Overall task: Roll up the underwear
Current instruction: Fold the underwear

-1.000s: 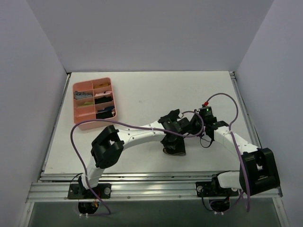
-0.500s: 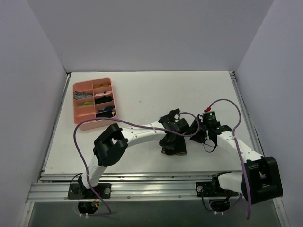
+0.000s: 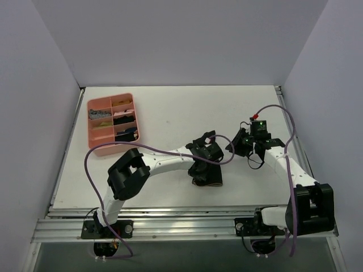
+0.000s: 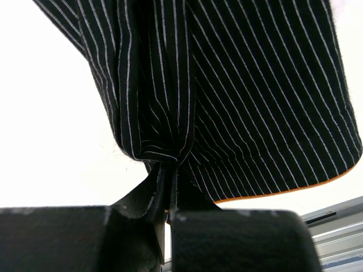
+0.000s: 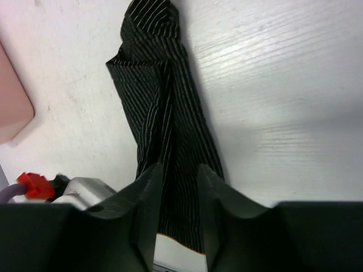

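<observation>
The underwear [image 3: 209, 180] is a black pinstriped garment with an orange-brown edge, lying bunched on the white table near the front middle. My left gripper [image 3: 201, 165] sits over it and is shut on a pinched fold of the fabric [image 4: 164, 144]; the left gripper [image 4: 168, 173] shows the striped cloth spreading away from its tips. My right gripper [image 3: 234, 145] hangs to the right of the garment, apart from it. In the right wrist view the right gripper [image 5: 180, 173] stands open, and the underwear [image 5: 161, 107] lies stretched long on the table beyond its fingers.
A pink divided tray [image 3: 110, 150] with small items stands at the back left; its corner [image 5: 12, 107] shows in the right wrist view. Purple cables loop over both arms. The table's metal front rail [image 3: 181, 224] runs just behind the arm bases.
My right gripper has drawn back up and to the right, away from the underwear, with its jaws parted. The left gripper has stayed shut on the fabric, shifting only slightly.
</observation>
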